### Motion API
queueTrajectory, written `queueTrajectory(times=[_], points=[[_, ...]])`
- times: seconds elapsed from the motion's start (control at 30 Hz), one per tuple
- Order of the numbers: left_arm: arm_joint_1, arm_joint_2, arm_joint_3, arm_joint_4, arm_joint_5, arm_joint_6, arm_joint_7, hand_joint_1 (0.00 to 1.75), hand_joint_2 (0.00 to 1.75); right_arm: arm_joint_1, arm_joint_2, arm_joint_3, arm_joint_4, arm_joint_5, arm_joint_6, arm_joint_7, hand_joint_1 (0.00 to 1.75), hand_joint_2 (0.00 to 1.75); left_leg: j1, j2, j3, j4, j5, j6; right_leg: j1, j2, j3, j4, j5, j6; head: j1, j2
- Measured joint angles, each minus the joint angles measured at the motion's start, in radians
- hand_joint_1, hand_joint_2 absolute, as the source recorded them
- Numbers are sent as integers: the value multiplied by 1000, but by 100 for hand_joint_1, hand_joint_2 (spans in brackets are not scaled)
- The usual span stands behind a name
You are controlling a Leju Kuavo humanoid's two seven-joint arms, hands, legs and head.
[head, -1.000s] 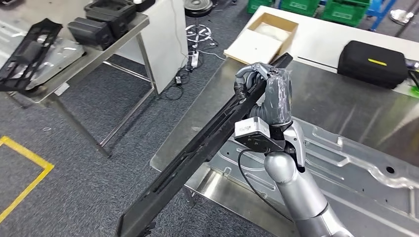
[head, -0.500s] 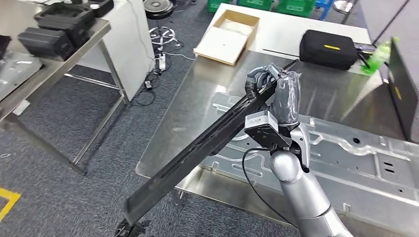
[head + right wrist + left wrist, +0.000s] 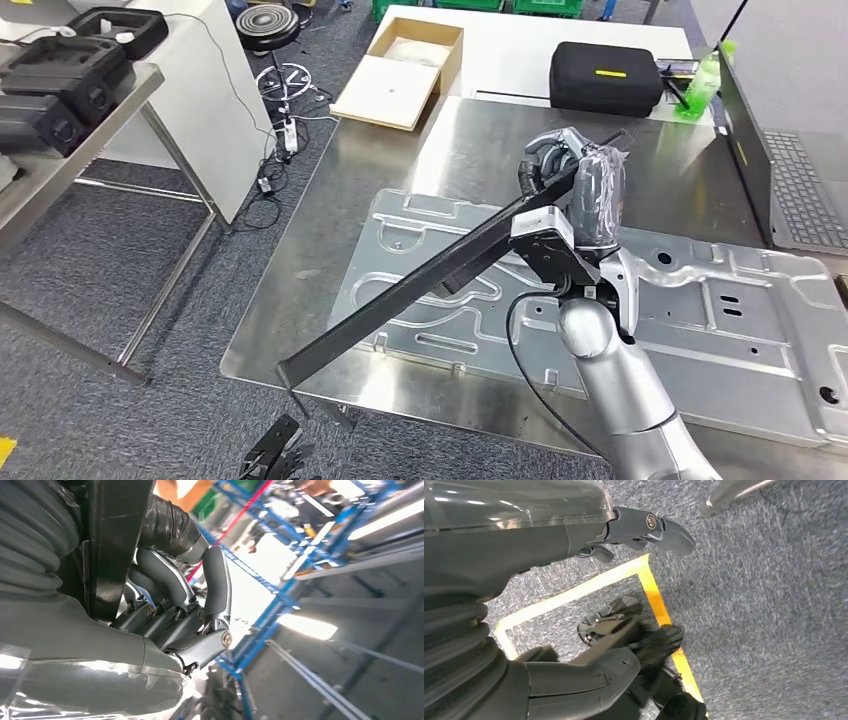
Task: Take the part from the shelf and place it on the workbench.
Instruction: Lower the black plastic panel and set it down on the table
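Right robot hand (image 3: 570, 190) grips the long black part (image 3: 440, 275) by one end; its free seven-o'clock end overhangs the tabletop (image 3: 330, 220), risking a twist loose.

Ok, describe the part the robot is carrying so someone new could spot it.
On the steel workbench lies a stamped metal panel. Above it, the right hand grips a long black part, slanting down past the bench's near edge. It is the one thing held in the air.
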Motion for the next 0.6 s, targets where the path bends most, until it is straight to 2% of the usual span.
queueTrajectory(times=[0.03, 0.07, 0.13, 0.17, 0.2, 0.3, 0.37, 0.4, 0.47, 0.5, 0.53, 0.57, 0.6], points=[[2, 0, 0, 0, 1, 0, 0, 0, 175, 0, -1, -7, 13, 1, -2, 3, 175, 175, -1, -1, -9, 5, 15, 3, 3, 6, 1, 1, -1, -1, 0, 0], [4, 0, 0, 0, 3, 0, -1, 0, 175, -2, -3, -15, 24, 2, -3, 7, 175, 175, -2, -2, 1, -30, 48, 8, 5, 11, 3, 2, -2, -2, 0, 0], [4, 1, 0, 0, 6, 0, -2, 0, 175, -9, -9, -32, 47, 3, -5, 14, 175, 175, -8, -5, 53, -160, 125, 22, 9, 18, 7, 6, -6, -1, 0, 0], [3, 2, 0, 0, 8, -1, -4, 0, 175, -15, -14, -41, 60, 4, -5, 19, 175, 175, -11, -8, 76, -216, 147, 28, 10, 22, 6, 8, -8, 1, 0, 0], [3, 2, 0, 0, 10, 0, -6, 0, 175, -20, -20, -52, 75, 4, -5, 24, 175, 175, -15, -10, 90, -250, 157, 32, 9, 24, 3, 10, -8, 5, 1, 0], [5, 2, 0, 0, 14, 1, -13, 0, 175, -30, -38, -89, 120, 4, 4, 36, 175, 175, -16, -10, 98, -274, 161, 40, 5, 25, -2, 11, -7, 20, 0, 0], [5, 2, 0, 0, 15, 3, -18, 0, 175, -37, -51, -114, 146, 3, 10, 37, 175, 175, -10, -8, 104, -286, 168, 49, 4, 20, -18, 47, -33, 32, 1, 0], [4, 2, -1, 0, 14, 4, -20, 0, 175, -41, -57, -125, 159, 3, 11, 37, 175, 175, -8, -7, 106, -290, 170, 52, 1, 17, -39, 94, -60, 38, 1, 0], [4, 2, -1, 0, 13, 6, -22, 0, 175, -44, -65, -139, 180, 3, 11, 37, 175, 175, -8, -6, 106, -291, 170, 55, -7, 13, -103, 222, -117, 48, 2, 0], [5, 2, -1, 0, 12, 6, -22, 0, 175, -44, -68, -144, 188, 3, 11, 37, 175, 175, -8, -6, 107, -290, 169, 54, -12, 12, -128, 269, -129, 53, 2, 0], [5, 2, -1, 0, 11, 6, -23, 0, 175, -43, -71, -147, 196, 3, 11, 37, 175, 175, -7, -5, 107, -289, 168, 53, -17, 10, -137, 282, -122, 57, 2, 0], [5, 2, -2, 0, 11, 6, -23, 0, 175, -43, -73, -149, 202, 3, 11, 37, 175, 175, -6, -5, 107, -286, 165, 50, -22, 8, -126, 256, -97, 61, 2, 0], [6, 2, -2, 0, 11, 6, -23, 0, 175, -44, -74, -151, 206, 3, 11, 37, 175, 175, -4, -6, 108, -283, 162, 46, -26, 4, -98, 197, -60, 65, 2, 0]])
